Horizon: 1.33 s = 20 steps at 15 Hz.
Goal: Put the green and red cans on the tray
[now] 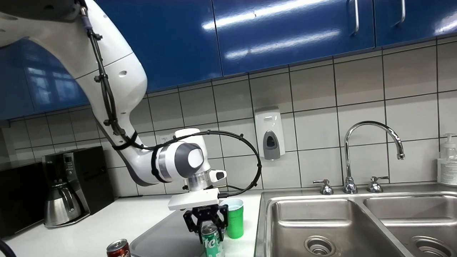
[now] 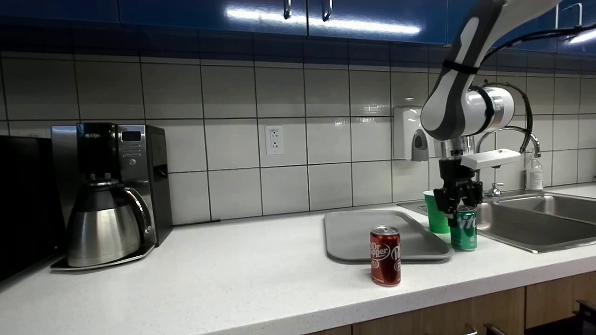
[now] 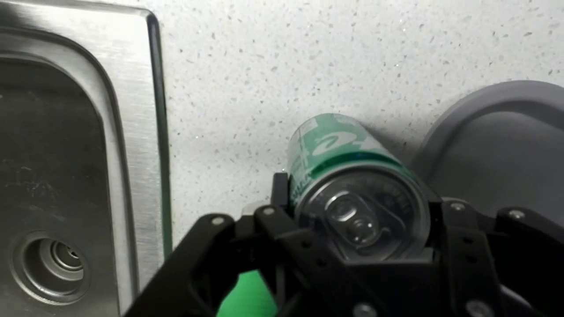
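The green can stands upright on the counter between the tray and the sink, as an exterior view shows. My gripper points down over it, with a finger against each side of its upper part. In the wrist view the gripper is closed around the can top, and the fingers hide part of its lid. The red can stands upright on the counter in front of the tray; an exterior view cuts it off. It is out of the wrist view. The grey tray holds no can.
A green cup stands right behind the green can, close to the gripper. The steel sink with its faucet lies beside them. A coffee maker stands at the far end of the counter.
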### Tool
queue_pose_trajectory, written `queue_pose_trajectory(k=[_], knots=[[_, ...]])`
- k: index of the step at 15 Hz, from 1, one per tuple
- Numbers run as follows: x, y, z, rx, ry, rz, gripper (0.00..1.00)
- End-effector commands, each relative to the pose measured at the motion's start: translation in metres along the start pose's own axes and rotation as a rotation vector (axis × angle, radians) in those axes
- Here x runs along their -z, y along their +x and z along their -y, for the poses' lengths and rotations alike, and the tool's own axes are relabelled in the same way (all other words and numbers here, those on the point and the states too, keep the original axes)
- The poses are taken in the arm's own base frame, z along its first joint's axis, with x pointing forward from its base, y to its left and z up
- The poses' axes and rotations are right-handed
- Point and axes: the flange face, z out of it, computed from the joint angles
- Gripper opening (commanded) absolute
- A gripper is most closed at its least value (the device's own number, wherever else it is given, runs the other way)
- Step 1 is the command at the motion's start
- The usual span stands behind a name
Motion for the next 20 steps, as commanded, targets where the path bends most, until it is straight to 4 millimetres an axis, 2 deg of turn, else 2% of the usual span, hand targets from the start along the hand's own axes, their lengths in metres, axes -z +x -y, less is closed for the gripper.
queue_pose_trajectory(k=[1, 5, 12, 20], knots=[[0.01, -0.009, 0.001, 0.018, 0.005, -0.005, 0.38], [0.019, -0.01, 0.001, 0.015, 0.0, -0.02, 0.38], [0.048, -0.01, 0.004, 0.02, -0.012, -0.082, 0.38], [0.062, 0.004, 0.029, 0.06, 0.013, -0.126, 0.38]])
